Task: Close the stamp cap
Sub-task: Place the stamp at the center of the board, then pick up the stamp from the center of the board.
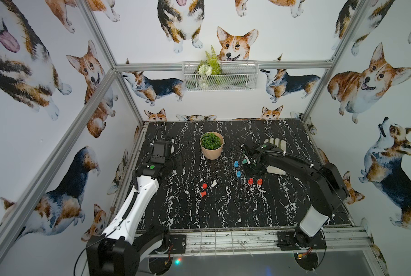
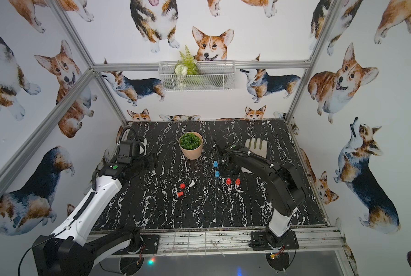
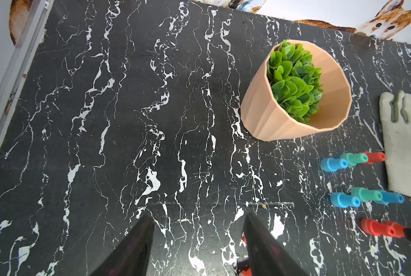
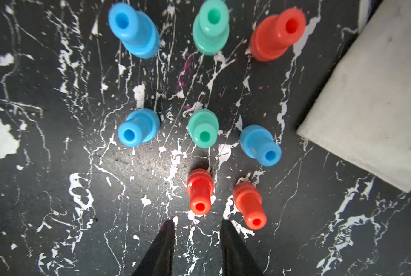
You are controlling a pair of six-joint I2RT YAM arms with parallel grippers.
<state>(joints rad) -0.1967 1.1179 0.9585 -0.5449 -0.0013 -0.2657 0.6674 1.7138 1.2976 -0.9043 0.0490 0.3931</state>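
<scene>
A red stamp lies on its side on the black marble table, its pale end showing. A small red piece that looks like its cap stands just behind it; both show in both top views. My left gripper hangs open above bare table, with a bit of red beside one finger. My right gripper is open and empty, high over a cluster of upright stamps, its tips nearest a red stamp. The right arm hides part of that cluster in the top views.
Upright blue, green and red stamps stand in rows. A white glove lies behind and beside them. A peach pot with a green plant stands mid-table. A wire basket hangs on the back wall.
</scene>
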